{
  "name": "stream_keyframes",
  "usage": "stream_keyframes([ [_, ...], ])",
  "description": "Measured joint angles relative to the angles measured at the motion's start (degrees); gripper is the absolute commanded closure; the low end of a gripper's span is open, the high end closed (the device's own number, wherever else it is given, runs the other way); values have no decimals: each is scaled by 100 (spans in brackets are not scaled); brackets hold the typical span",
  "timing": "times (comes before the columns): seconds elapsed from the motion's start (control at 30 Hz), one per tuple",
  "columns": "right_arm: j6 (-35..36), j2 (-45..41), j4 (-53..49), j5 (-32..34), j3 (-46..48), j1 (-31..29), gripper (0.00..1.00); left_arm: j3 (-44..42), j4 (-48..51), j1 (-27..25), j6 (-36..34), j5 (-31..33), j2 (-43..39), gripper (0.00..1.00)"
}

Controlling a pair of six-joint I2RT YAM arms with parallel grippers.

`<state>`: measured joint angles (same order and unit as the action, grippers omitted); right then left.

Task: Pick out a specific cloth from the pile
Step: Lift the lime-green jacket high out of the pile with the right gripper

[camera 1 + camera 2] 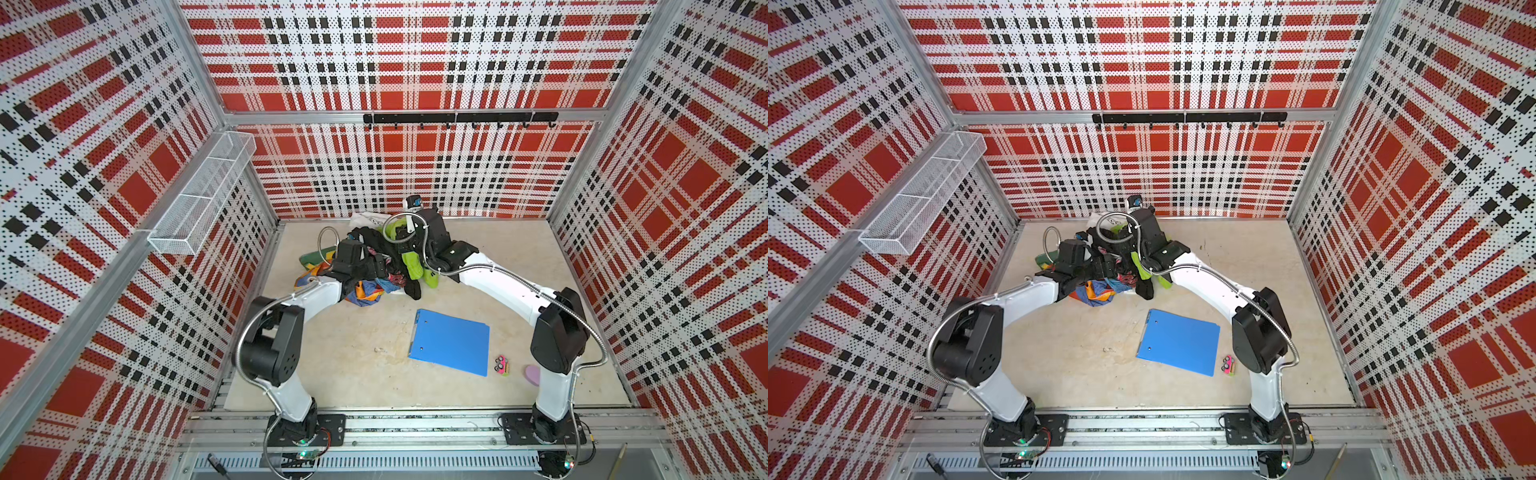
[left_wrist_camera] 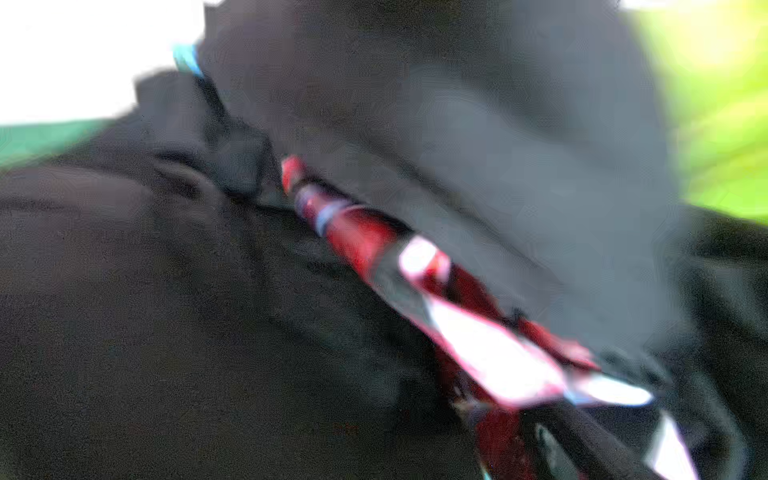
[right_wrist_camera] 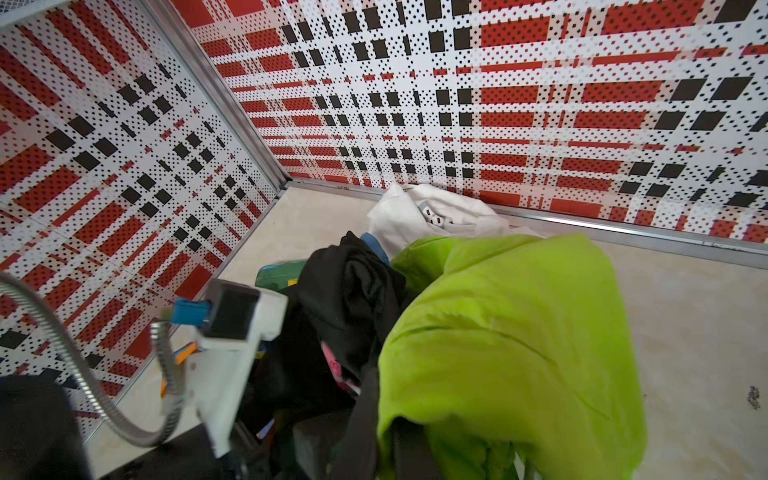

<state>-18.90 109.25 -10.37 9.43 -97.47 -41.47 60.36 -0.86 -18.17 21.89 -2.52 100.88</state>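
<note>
The pile (image 1: 365,286) (image 1: 1100,291) of rainbow patchwork, black and white fabric lies at the back left of the floor. The lime-green cloth (image 1: 415,266) (image 1: 1144,272) (image 3: 519,332) hangs lifted at the pile's right side, draped over my right gripper (image 1: 409,255) (image 1: 1136,254). That gripper is shut on the cloth, which hides its jaws. My left gripper (image 1: 384,266) (image 1: 1111,264) is pushed into the black garment (image 3: 353,299) on top of the pile. Blurred black fabric (image 2: 208,311) fills the left wrist view and hides those jaws, which stand open.
A blue folder (image 1: 451,340) (image 1: 1179,343) lies flat in front of the pile. A pink toy car (image 1: 501,365) and a purple oval (image 1: 533,374) sit to its right. A wire basket (image 1: 199,199) hangs on the left wall and a hook rail (image 1: 457,118) on the back wall.
</note>
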Motion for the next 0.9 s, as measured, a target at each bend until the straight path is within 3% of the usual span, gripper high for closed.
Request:
stream_keyframes([
  [0.3,149,0,-131,-26,-205,83,97,-4,-190,-90,79,-20,264,1],
  [0.7,796,153,-844,-50,-2514,142,97,-509,-205,-72,188,-20,-570,1],
  [0.9,1019,179,-861,-151,-3045,142,96,-509,-205,-55,197,-22,-656,1],
])
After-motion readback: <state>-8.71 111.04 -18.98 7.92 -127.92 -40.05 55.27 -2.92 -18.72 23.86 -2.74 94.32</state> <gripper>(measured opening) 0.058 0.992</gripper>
